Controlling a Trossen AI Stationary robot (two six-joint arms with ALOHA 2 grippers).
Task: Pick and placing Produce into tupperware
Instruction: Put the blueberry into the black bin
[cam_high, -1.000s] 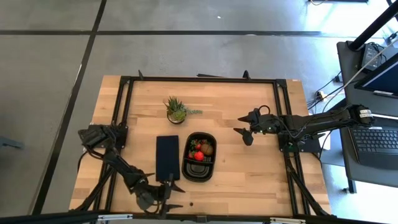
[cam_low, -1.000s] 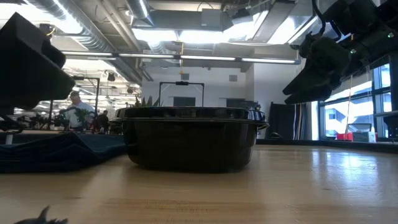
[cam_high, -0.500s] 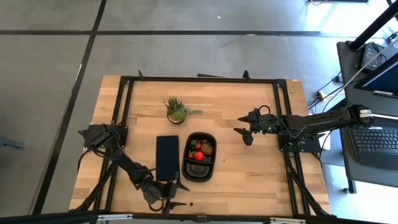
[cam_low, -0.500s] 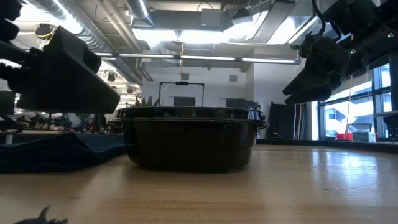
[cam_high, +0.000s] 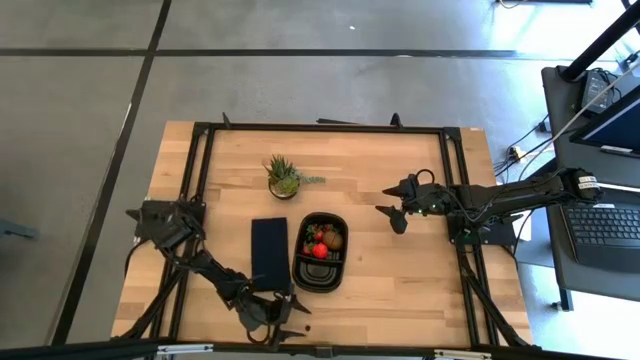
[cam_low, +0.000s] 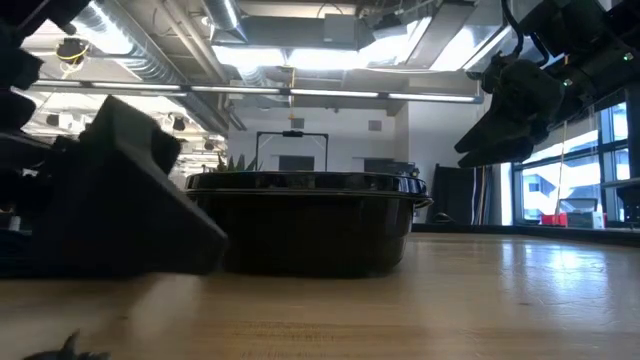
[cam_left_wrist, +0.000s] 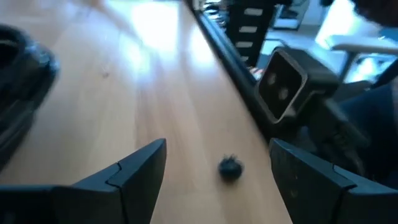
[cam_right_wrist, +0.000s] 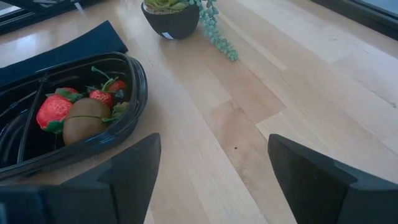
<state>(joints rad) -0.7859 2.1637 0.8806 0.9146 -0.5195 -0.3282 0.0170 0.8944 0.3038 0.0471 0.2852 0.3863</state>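
Between the spread fingers of the left gripper (cam_left_wrist: 217, 171): one tiny dark round berry (cam_left_wrist: 230, 168) on the bare wooden table (cam_high: 400, 270), not yet touched, nothing held. Change over the last second: this gripper has slid along the near table edge from beside the flat dark rectangular panel (cam_high: 269, 253) to the stray berry, closing on the low camera; judged the reach for the last loose piece. Behind that gripper: black shallow plastic tupperware (cam_high: 320, 251), holding red strawberries (cam_right_wrist: 51, 113) and a brown oval kiwi-like fruit (cam_right_wrist: 86, 119). Pose: left arm stretched low and forward, fingers angled down. Right gripper (cam_high: 393, 212): wide open, empty, unmoved, raised just beside the container, waiting.
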